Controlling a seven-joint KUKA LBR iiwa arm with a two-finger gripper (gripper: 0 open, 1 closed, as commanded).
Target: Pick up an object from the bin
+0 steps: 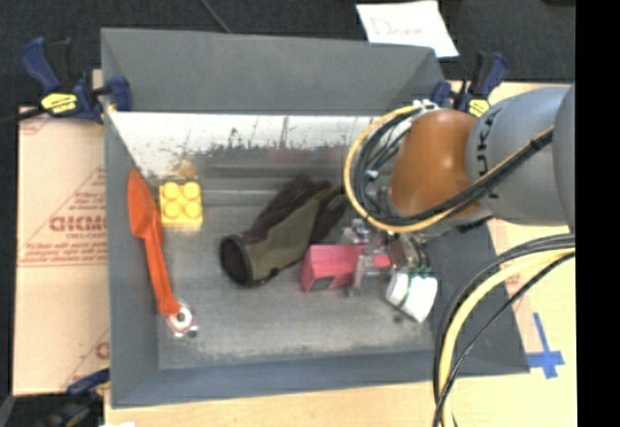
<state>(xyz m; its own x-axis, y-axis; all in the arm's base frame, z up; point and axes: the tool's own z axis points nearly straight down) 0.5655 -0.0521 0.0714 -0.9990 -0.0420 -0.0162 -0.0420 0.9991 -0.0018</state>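
Arm is entered from the right; orange domed wrist cover (431, 164), ringed by looped cables (360, 164), is seen over the right half of the grey metal bin (262, 76).

Hand (368, 266) is lowered to the bin floor, right of centre, at the right end of a pink rectangular block (327, 267). Contact with the block's right end is apparent. Whether the hand is released or clenched cannot be told; a grasp on the block is not confirmed.

Block is lying flat on the floor, long side across the view.

Neighbouring things:
- Dark olive fabric item (281, 236), glove-like, is laid diagonally at bin centre, its lower edge just beside the block's left end.
- Small white thing (412, 297), kind not determinable, is found near the hand, on the side toward the front wall.
- Yellow studded plastic brick (180, 203) is set near the left wall, well apart from the hand.
- Long orange plastic scoop (150, 241) is laid along the left wall, just beside the brick.
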